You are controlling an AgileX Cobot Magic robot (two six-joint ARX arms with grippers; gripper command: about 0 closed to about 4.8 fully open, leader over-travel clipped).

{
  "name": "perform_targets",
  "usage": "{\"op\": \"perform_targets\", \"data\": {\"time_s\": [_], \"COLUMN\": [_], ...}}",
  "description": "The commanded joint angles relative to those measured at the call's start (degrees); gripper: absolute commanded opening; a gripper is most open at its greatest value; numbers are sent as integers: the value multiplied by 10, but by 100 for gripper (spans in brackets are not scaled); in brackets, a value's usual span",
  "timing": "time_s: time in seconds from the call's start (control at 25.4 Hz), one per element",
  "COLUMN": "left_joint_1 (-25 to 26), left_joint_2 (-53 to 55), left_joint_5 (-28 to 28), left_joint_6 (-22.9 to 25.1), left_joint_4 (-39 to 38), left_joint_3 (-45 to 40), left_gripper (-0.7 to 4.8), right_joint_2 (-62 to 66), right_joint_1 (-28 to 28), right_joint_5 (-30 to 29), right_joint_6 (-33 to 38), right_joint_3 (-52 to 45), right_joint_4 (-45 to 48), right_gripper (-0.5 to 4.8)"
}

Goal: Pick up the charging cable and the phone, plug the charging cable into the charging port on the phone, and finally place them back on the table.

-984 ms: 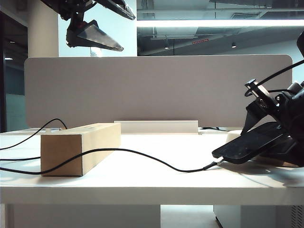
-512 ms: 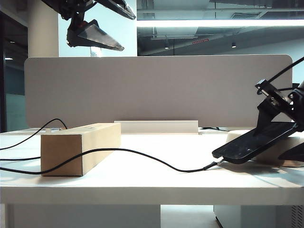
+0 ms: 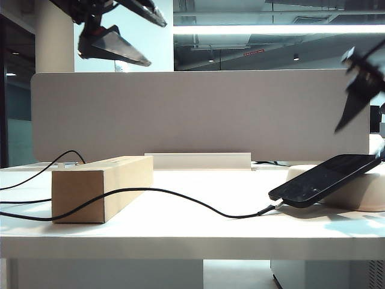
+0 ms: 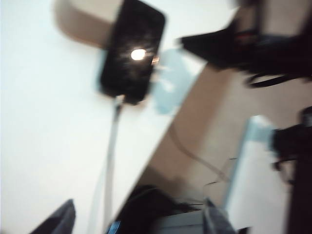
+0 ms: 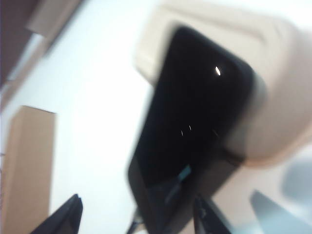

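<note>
The black phone (image 3: 325, 177) leans with its far end on a cream tray (image 3: 361, 192) and its near end on the table (image 3: 192, 232). The black charging cable (image 3: 180, 195) runs from the left in front of a box, and its plug (image 3: 267, 209) meets the phone's lower short end; the charging port itself is too small to see. My right gripper (image 3: 361, 87) hangs open just above the phone, holding nothing. My left gripper (image 3: 157, 43) is open high at the upper left, far from both. The left wrist view shows the phone (image 4: 132, 53) with the cable (image 4: 111, 161) at its end. The right wrist view looks down on the phone (image 5: 195, 131).
A cardboard box (image 3: 99, 186) lies on the left of the table with the cable passing in front of it. A grey divider panel (image 3: 198, 114) stands along the back edge, with a low white ledge (image 3: 198, 160) at its foot.
My right gripper has let go of the phone and risen just above it. The phone stays leaning on the tray with the cable at its end. The left gripper has hardly moved.
</note>
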Motion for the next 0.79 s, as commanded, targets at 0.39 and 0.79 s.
{"op": "perform_targets", "data": {"time_s": [0.39,0.79], "left_joint_1": [6,6], "left_joint_2": [-164,-395], "left_joint_5": [-178,-221], "left_joint_6": [101,40], "left_joint_4": [-11,151], "left_joint_3": [-37,-323], "left_gripper": [12,-6], "right_joint_2": [-234,-310], "right_joint_1": [1,2], "right_joint_5": [47,47], "right_joint_6": [-243,-288], "right_joint_3": [-24,-40], "right_joint_4": [-127,-122], "right_gripper": [40,35]}}
